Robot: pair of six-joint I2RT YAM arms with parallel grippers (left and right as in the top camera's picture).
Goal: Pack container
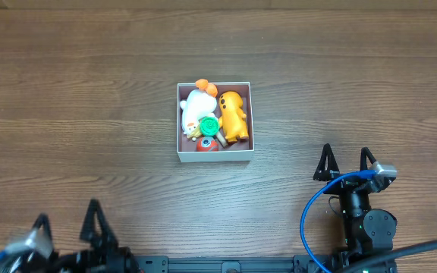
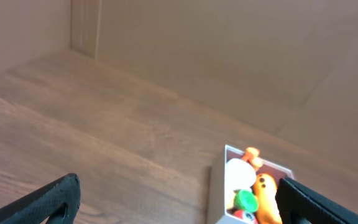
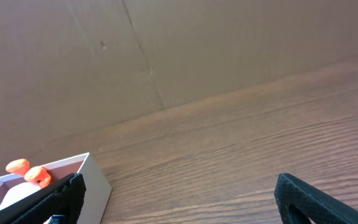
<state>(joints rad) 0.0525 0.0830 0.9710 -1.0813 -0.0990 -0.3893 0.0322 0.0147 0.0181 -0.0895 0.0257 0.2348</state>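
One container (image 1: 215, 157), square and white-walled, sits mid-table (image 1: 89, 91), well away from all four edges. Nothing else lies loose on the wood.

Inside it, at least five toys counted:
- one white toy (image 1: 194, 108) with an orange tuft, in the far-left part
- one yellow-orange figure (image 1: 234, 115) lying along the right wall
- one green disc (image 1: 209, 123) at the middle, touching the white toy
- one small yellow toy beside the green disc
- one red piece (image 1: 208, 144) against the near wall

A small tan bit shows between the green and the red; too small to identify. The toys are packed close, with little pink floor showing.

Two arms, both back at the near edge. The left gripper (image 1: 68, 220) is by the near-left corner, fingers spread wide, holding nothing. The right gripper (image 1: 346, 161) is toward the near-right, just in from the edge, fingers likewise parted and bare. Both are well apart from the container. One blue cable (image 1: 308, 216) loops beside the right arm.

Both wrist views show the container's corner low in frame, with a cardboard wall (image 3: 73, 62) beyond the far edge.
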